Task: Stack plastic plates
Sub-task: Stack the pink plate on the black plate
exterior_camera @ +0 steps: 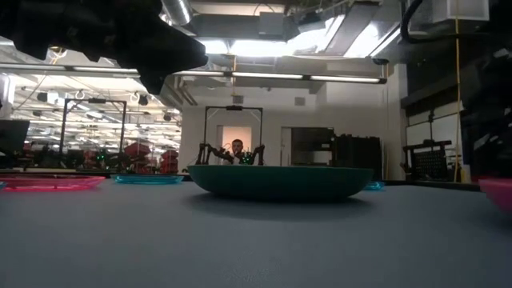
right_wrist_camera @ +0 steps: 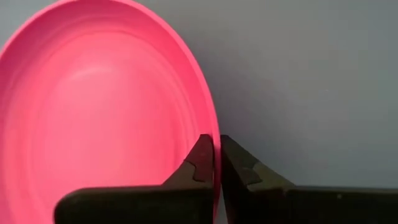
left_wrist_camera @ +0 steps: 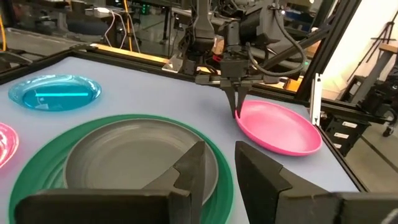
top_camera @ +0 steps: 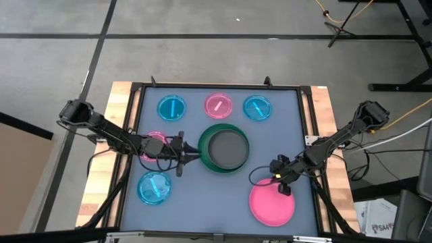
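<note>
A grey-blue tabletop (top_camera: 270,138) framed in dark rail sits in a large workshop with concrete floor around it. The hot pink plate (top_camera: 273,203) lies near the front right corner, apart from the others, and the right gripper (right_wrist_camera: 217,163) has its fingers pressed together on the plate's rim, one finger inside the lip and one outside. At the middle, the dark grey plate (top_camera: 227,148) is nested in the large green plate (top_camera: 206,158). Small translucent blue plates (top_camera: 171,106) and small pink plates (top_camera: 218,104) lie along the far edge and down the left side.

The pink plate looks thin, light and stiff, with a smooth surface likely to slip; the raised rim seems the only practical hold, and a one-sided pinch will probably let it tilt once lifted.

The right arm reaches in from the right edge, wrist angled down. The left gripper (left_wrist_camera: 217,171), fingers spread, hovers at the green plate's left rim.
</note>
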